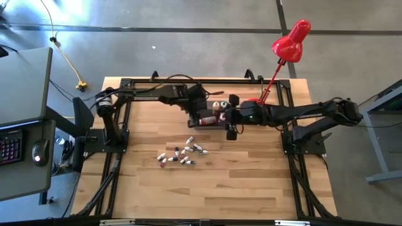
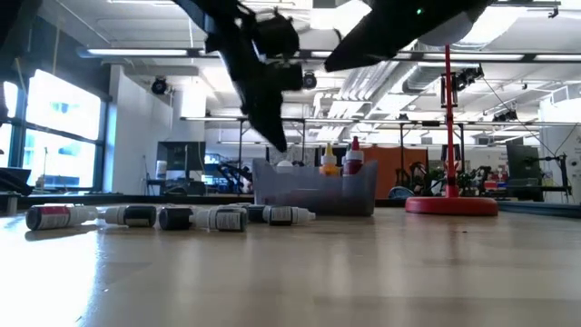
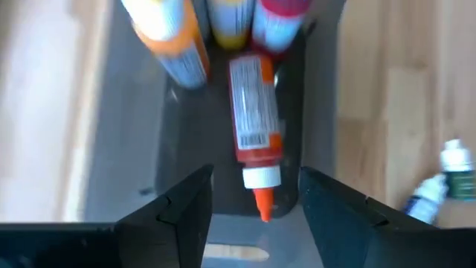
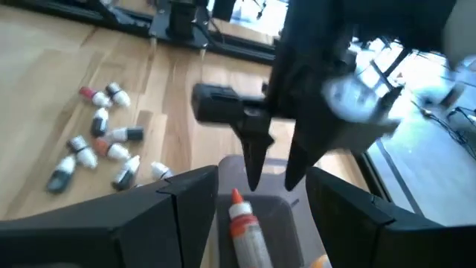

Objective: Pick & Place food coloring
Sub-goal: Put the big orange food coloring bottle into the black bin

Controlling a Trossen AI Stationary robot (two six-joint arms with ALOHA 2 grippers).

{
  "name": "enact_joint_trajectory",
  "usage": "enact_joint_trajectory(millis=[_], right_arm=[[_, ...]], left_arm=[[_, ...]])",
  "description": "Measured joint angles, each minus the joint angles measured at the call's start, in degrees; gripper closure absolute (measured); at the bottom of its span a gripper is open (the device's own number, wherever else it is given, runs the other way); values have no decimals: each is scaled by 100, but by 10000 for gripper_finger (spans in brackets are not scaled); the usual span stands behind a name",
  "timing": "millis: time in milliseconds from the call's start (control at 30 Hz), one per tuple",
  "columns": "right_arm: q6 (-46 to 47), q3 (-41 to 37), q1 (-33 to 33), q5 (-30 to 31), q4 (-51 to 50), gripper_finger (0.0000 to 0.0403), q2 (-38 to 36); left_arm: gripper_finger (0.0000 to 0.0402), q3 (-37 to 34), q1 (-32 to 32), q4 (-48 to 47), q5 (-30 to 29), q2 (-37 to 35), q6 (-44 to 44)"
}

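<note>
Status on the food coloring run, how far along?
Done: a few round bottles stand in the dark grey rectangular bin, an orange-tipped bottle lying flat there. In hand: nothing; left end effector open above it. Left: about ten slim whitish vials on the wooden table.

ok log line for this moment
left fingers: open over dark grey bin | orange-capped bottle: lying in bin | right fingers: open above bin

The left gripper (image 3: 256, 205) hangs with its jaws apart over the dark grey bin (image 3: 134, 149). An orange bottle (image 3: 253, 126) lies flat inside, tip toward the fingers (image 3: 178, 216). Three bottles (image 3: 223, 22) stand behind it, and what look like about ten small vials (image 3: 446, 182) lie on the wooden table (image 3: 394, 89).
</note>
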Motion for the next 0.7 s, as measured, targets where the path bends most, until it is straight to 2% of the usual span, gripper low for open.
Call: enact_joint_trajectory(millis=[300, 467, 700], right_arm=[[-4, -10, 152, 164, -322, 204, -56], [-4, -10, 151, 193, -420, 204, -54], [-4, -10, 151, 210, -462, 204, -54]], left_arm=[[209, 359, 0, -75, 142, 707, -44], [209, 624, 0, -453, 125, 915, -25], [208, 672, 0, -483, 143, 941, -33]])
